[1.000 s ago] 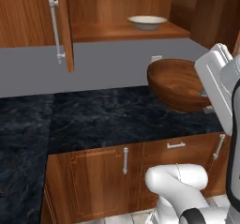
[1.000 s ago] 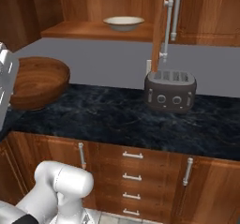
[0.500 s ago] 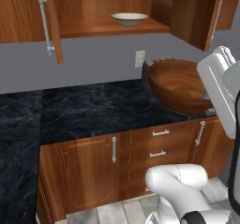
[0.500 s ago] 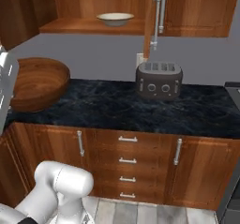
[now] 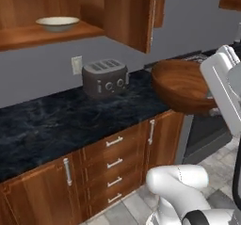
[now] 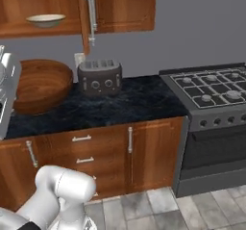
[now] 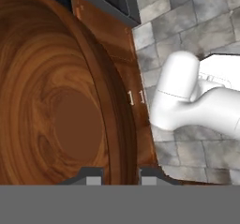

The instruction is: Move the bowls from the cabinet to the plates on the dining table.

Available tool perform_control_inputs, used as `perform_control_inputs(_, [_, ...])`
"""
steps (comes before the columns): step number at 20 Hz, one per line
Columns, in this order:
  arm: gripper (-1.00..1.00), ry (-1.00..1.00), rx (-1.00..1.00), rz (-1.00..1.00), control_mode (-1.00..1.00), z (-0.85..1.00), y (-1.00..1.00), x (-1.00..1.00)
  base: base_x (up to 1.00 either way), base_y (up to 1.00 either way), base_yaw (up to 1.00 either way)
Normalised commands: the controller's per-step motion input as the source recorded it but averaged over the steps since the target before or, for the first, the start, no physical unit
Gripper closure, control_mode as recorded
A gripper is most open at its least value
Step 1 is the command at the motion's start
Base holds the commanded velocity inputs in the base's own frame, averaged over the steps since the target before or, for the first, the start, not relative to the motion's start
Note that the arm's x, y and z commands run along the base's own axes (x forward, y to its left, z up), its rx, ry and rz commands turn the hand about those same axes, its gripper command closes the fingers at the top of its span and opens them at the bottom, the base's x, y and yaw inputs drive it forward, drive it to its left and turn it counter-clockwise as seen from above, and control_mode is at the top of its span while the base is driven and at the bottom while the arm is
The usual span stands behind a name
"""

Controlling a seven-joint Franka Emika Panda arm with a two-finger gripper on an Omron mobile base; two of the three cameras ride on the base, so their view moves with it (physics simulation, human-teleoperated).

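The dark-brown wooden bowl (image 5: 181, 85) hangs in the air in front of the counter, tilted, with my gripper (image 5: 210, 97) shut on its right rim. In the hand view the bowl's rim (image 7: 110, 124) runs between my two fingertips (image 7: 92, 176). From the right base view the same bowl (image 6: 41, 84) sits at the left beside my hand. The cream bowl (image 5: 57, 22) rests on the shelf of the open cabinet (image 5: 129, 12), up and to the left of my gripper. The plates and the dining table are out of view.
A dark toaster (image 5: 104, 77) stands on the black marble counter (image 5: 52, 125) under the cabinet. A gas stove with oven (image 6: 211, 108) stands to the right of the counter. Drawers and doors with silver handles (image 6: 81, 138) lie below, and grey floor tiles (image 6: 192, 210) in front.
The base has swung to the right, so the whole scene slid left: the toaster and then the stove came into sight. The wooden bowl stays in my grip.
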Motion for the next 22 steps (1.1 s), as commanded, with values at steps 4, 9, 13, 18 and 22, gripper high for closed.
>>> perform_control_inputs(4, [1.00,0.00,0.00,0.00,1.00,0.00,0.00,0.00,0.02,-0.48,-0.71])
perform_control_inputs(9, [1.00,0.00,0.00,0.00,1.00,0.00,0.00,0.00,0.03,-0.47,-0.69])
perform_control_inputs(13, [1.00,0.00,0.00,0.00,1.00,0.00,0.00,0.00,0.04,-0.50,-0.68])
perform_control_inputs(18, [1.00,0.00,0.00,0.00,1.00,0.00,0.00,0.00,0.11,-0.48,-0.70])
perform_control_inputs(22, [1.00,0.00,0.00,0.00,1.00,0.00,0.00,0.00,0.02,-0.25,-0.68])
